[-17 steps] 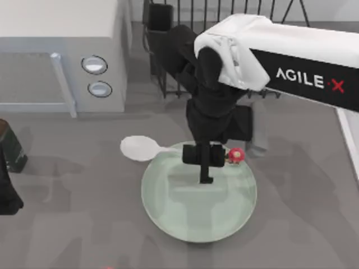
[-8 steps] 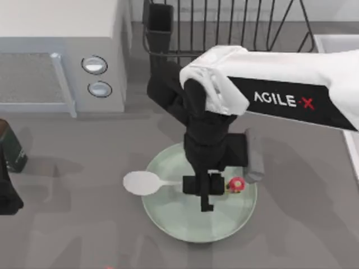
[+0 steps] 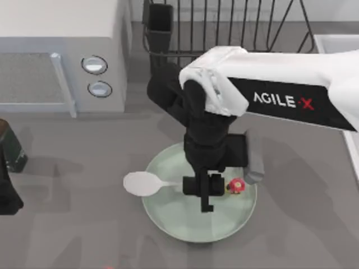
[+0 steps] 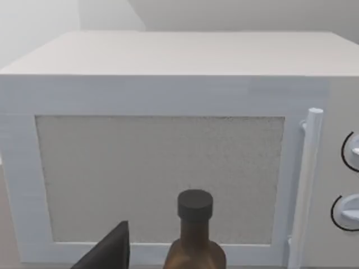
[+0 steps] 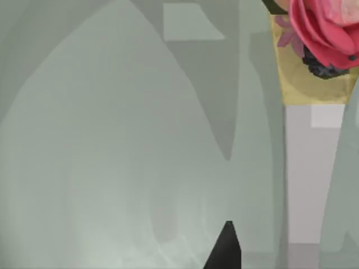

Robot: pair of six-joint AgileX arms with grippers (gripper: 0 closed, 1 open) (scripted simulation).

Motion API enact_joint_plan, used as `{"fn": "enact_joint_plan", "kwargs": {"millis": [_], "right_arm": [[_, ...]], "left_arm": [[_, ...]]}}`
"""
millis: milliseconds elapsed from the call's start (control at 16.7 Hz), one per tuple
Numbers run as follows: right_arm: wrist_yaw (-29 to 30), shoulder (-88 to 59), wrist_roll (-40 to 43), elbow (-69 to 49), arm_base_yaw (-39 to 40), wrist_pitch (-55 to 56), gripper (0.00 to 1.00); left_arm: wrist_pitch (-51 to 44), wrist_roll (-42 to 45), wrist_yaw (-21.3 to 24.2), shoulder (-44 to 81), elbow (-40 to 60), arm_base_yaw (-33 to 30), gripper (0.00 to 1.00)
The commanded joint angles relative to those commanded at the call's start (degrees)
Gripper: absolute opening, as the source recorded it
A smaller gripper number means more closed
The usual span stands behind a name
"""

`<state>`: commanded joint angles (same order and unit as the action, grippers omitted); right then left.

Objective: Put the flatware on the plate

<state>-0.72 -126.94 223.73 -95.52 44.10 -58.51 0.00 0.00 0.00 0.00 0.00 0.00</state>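
Left tool (image 3: 8,199) sits parked at the counter's far left edge, and I cannot tell how its fingers stand. Beside it stands a brown bottle (image 4: 194,238) with a dark cap, in front of the white microwave (image 3: 61,53). Moving right, the white spoon (image 3: 147,184) lies across the left rim of the mint-green plate (image 3: 224,221), oval bowl hanging out over the grey counter (image 3: 73,224), handle running over the plate to the red-pink knob (image 3: 236,185). Right tool (image 3: 206,186) is down over the plate, open around the spoon's handle just left of the knob. Behind, at the far side, a black wire rack (image 3: 224,25).
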Motion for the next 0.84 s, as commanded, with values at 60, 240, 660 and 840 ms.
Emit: {"fn": "enact_joint_plan", "kwargs": {"millis": [60,240,660,840], "right_arm": [[0.0,0.0,0.0,0.0,0.0,0.0,0.45],[0.0,0.0,0.0,0.0,0.0,0.0,0.68],[0.0,0.0,0.0,0.0,0.0,0.0,1.0],[0.0,0.0,0.0,0.0,0.0,0.0,1.0]], "left_arm": [[0.0,0.0,0.0,0.0,0.0,0.0,1.0],[0.0,0.0,0.0,0.0,0.0,0.0,1.0],[0.0,0.0,0.0,0.0,0.0,0.0,1.0],[0.0,0.0,0.0,0.0,0.0,0.0,1.0]]}}
